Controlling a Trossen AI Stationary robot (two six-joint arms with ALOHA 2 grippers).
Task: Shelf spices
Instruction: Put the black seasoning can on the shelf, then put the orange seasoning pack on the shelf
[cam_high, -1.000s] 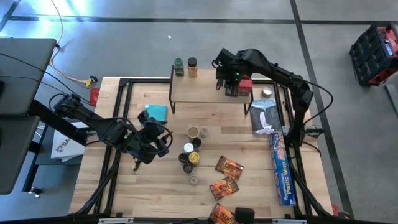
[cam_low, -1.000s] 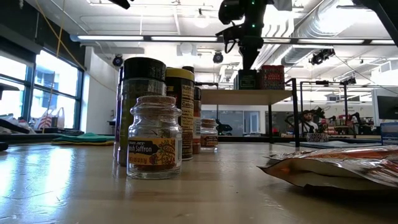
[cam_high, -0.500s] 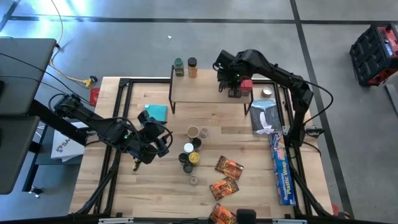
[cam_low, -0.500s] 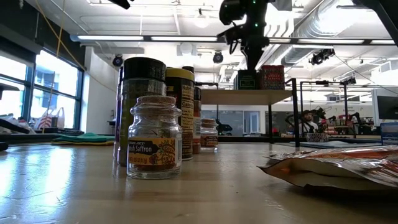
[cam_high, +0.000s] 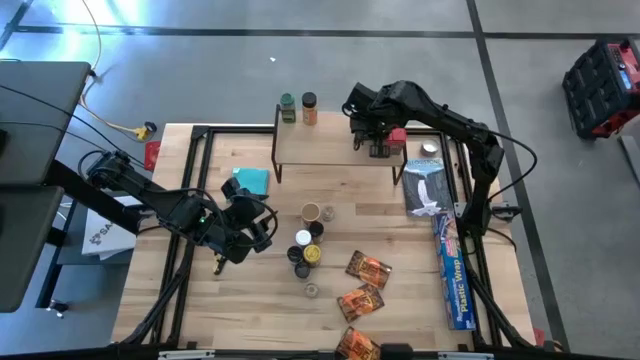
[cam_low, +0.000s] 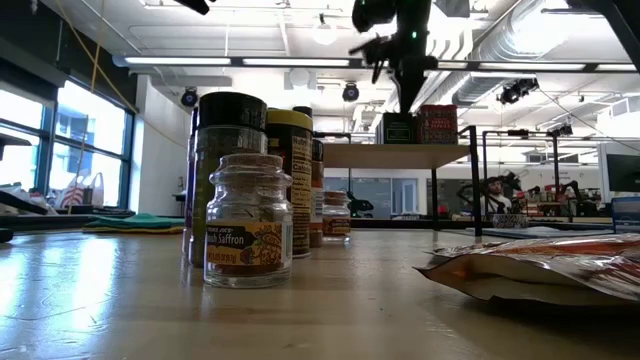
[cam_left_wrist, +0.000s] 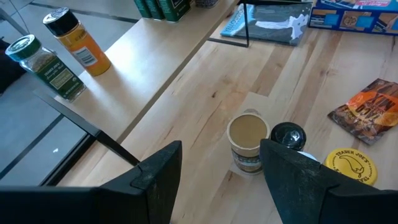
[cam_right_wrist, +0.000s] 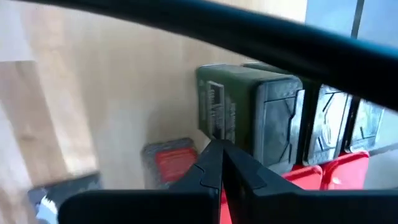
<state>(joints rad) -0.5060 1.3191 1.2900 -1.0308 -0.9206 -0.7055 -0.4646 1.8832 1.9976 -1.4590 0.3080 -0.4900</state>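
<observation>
Right hand (cam_high: 377, 141) closed, empty, over shelf (cam_high: 330, 150) boxes (cam_high: 396, 136); left hand (cam_high: 243, 228) open, best centred on jar (cam_left_wrist: 247, 142).

Both arms are matte black, built of slim tubular links joined by chunkier rounded joint housings. The left end effector (cam_left_wrist: 221, 180) has two broad, flat, angular black fingers. The right end effector (cam_right_wrist: 219, 163) carries narrow, tapering black fingers.
</observation>
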